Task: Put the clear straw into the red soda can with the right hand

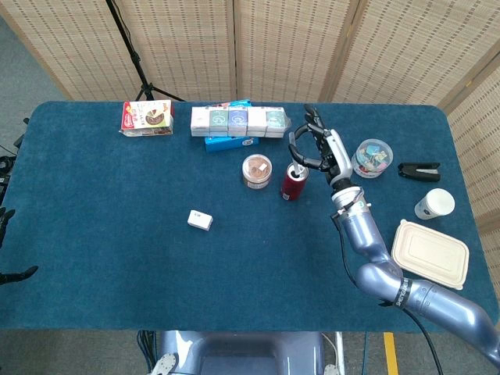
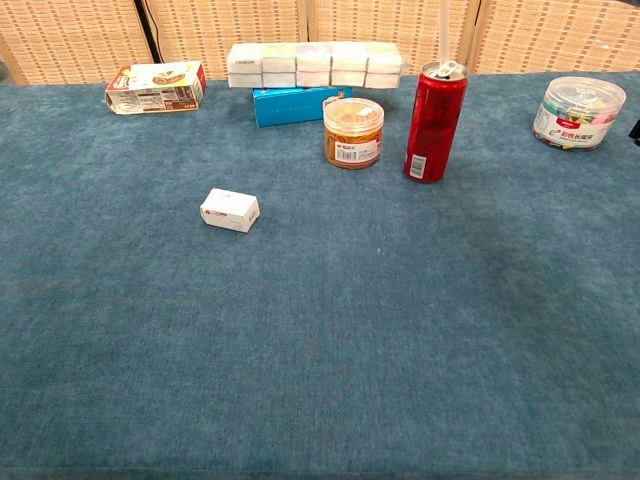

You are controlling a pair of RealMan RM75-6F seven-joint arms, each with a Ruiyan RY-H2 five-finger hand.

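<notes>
The red soda can (image 1: 294, 183) stands upright at centre right of the table, also shown as the red soda can (image 2: 434, 122) in the chest view. A clear straw (image 2: 442, 32) rises straight up from the can's mouth and runs out of the top of the chest view. In the head view the straw is just visible. My right hand (image 1: 316, 148) hovers just above and behind the can's top, its fingers curled toward the thumb over the opening, seemingly pinching the straw. The chest view does not show this hand. My left hand shows only its fingers, at the left edge of the head view.
A small round jar (image 1: 256, 169) stands just left of the can. Behind it lie a blue box (image 1: 231, 142) and a row of white packs (image 1: 239, 120). A clear tub (image 1: 372, 158), a white cup (image 1: 434, 204) and a beige lunch box (image 1: 430, 254) sit to the right. A small white box (image 1: 200, 220) lies mid-table.
</notes>
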